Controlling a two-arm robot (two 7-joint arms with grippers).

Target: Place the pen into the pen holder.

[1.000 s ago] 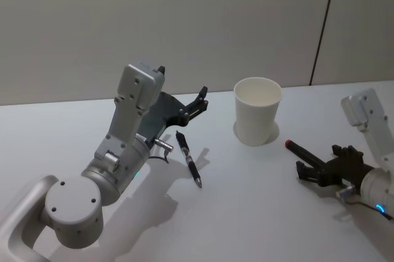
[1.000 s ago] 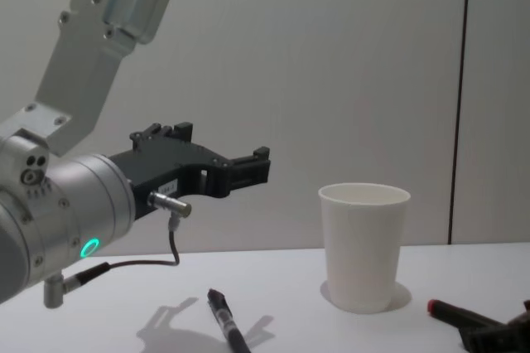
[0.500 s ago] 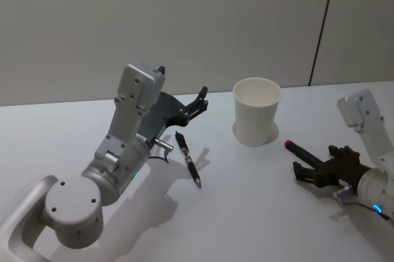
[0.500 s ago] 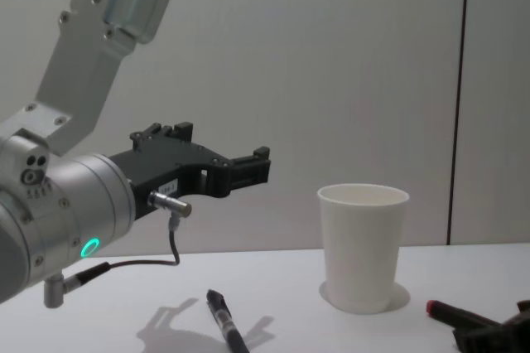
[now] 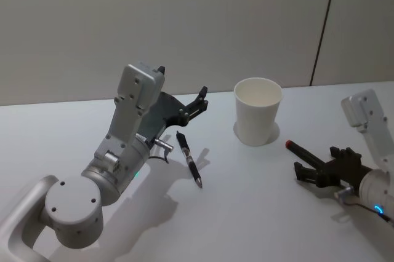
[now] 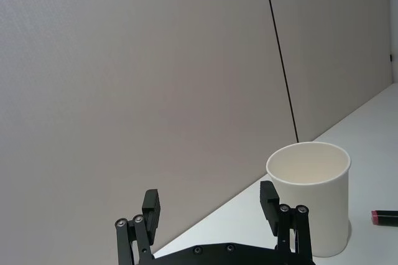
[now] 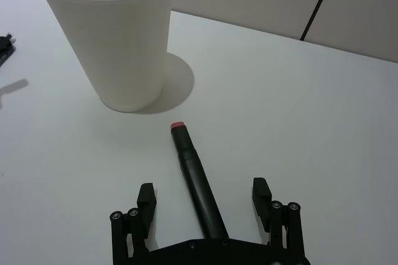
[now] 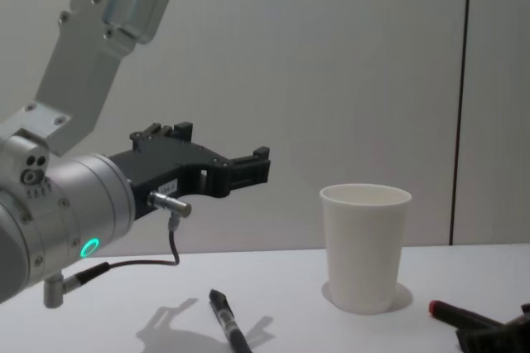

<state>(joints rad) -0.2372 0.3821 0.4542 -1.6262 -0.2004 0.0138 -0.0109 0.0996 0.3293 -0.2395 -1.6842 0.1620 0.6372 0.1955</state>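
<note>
The pen holder [image 5: 257,111] is a white paper cup standing upright at the table's back centre, also seen as the cup [image 8: 365,247] [image 7: 118,35] [image 6: 309,198]. A dark pen with a red end [image 5: 305,152] [image 7: 196,184] [image 8: 454,315] lies flat to its right. My right gripper [image 5: 303,171] [image 7: 203,191] is open and low over the table, one finger on each side of that pen without touching it. A black pen [image 5: 188,158] [image 8: 227,324] lies left of the cup. My left gripper [image 5: 201,98] [image 6: 210,198] [image 8: 260,167] hangs open above it, holding nothing.
The white tabletop [image 5: 246,213] runs back to a plain wall [image 5: 184,22] close behind the cup. My left arm's grey links [image 5: 126,133] rise over the table's left half. There is bare table between the two pens and in front of the cup.
</note>
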